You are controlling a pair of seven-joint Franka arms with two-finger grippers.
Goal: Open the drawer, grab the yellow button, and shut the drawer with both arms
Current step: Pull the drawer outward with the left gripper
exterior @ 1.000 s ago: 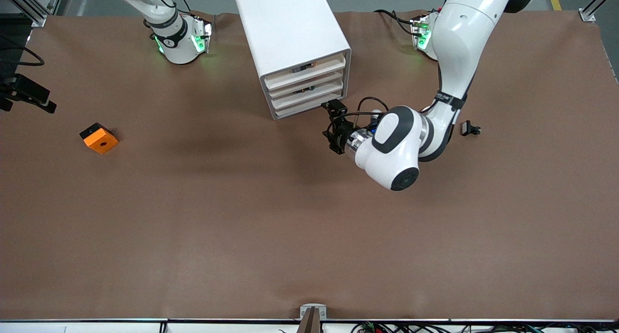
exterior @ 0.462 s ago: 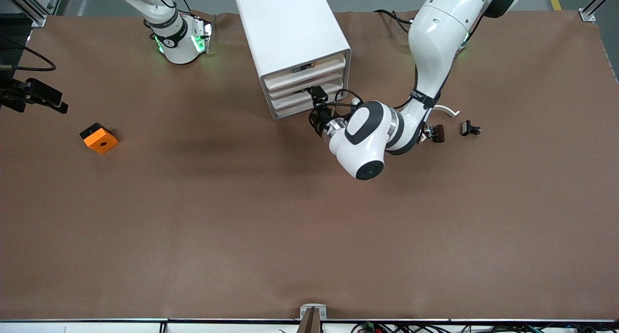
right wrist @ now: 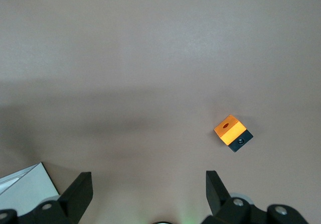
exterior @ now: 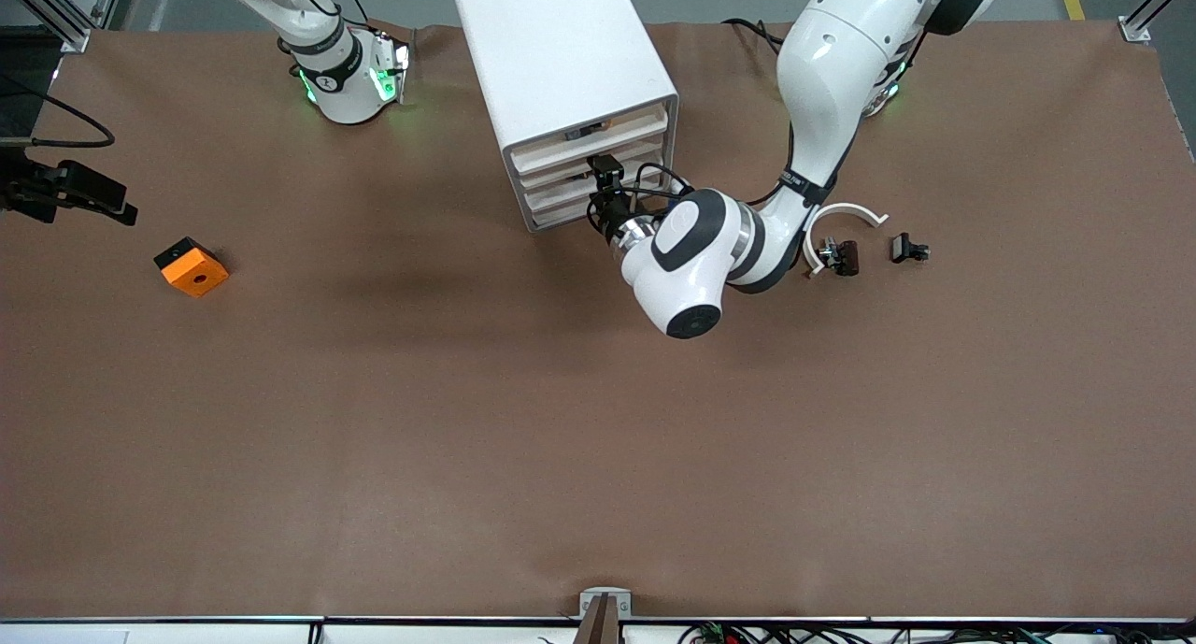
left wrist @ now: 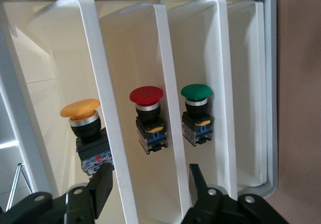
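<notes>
The white cabinet [exterior: 561, 55] stands between the two arm bases. Its top drawer [exterior: 561, 153] sits pushed in. In the left wrist view, the top drawer's front lip [left wrist: 100, 108] shows with the orange-yellow capped button [left wrist: 81, 114] inside. My left gripper [exterior: 598, 191] is right at the cabinet's front. In its own view, the left gripper [left wrist: 150, 181] is open, and the front lips of the top two drawers lie between the jaws. My right gripper [right wrist: 149, 184] is open and empty, high over the right arm's end of the table.
A red button [left wrist: 146, 97] and a green button [left wrist: 195, 93] sit in the lower drawers. An orange square block [exterior: 191, 266] lies at the right arm's end, also in the right wrist view [right wrist: 232, 132]. A white curved piece [exterior: 846, 216] and small dark parts [exterior: 908, 249] lie beside the left arm.
My left gripper has moved from off the cabinet's lower corner up to the front of the upper drawers. The arm's swing uncovered the curved piece and a dark part.
</notes>
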